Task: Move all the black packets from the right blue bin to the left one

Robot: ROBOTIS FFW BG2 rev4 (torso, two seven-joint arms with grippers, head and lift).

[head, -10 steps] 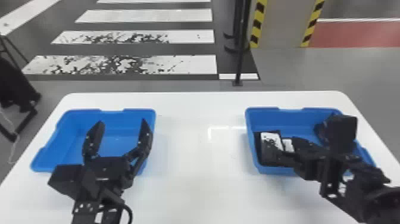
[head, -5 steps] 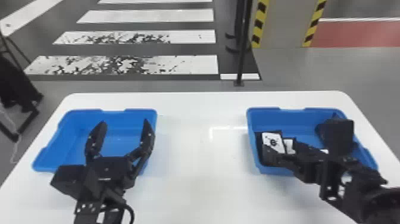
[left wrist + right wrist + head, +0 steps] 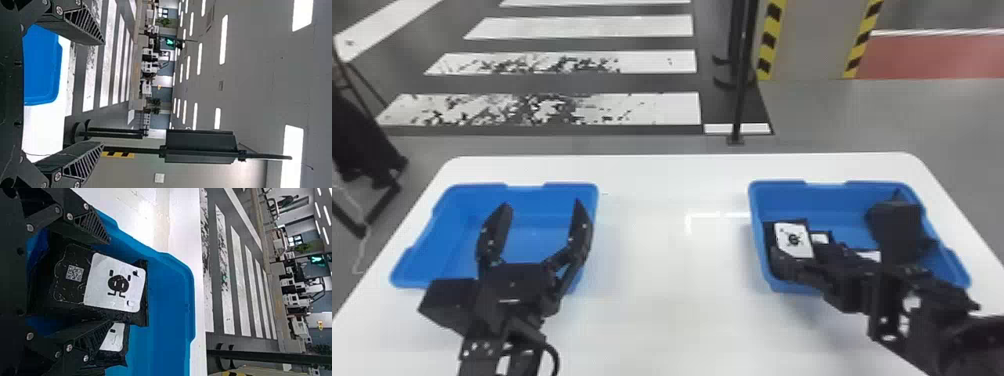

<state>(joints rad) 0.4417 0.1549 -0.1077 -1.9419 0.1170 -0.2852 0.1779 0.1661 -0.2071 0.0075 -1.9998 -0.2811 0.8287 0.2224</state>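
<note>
Plainly, wide tabletop (image 3: 652, 300) between blue bins (image 3: 572, 189).

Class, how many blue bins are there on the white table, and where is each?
2. One blue bin is on the table's left, partly behind the left hand; the second bin is on its right, holding black packets.

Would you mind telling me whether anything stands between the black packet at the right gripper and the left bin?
Two things: the right bin's left wall, which the black packet must likely be lifted over, and the open left gripper, hovering over or before the left bin.
</note>
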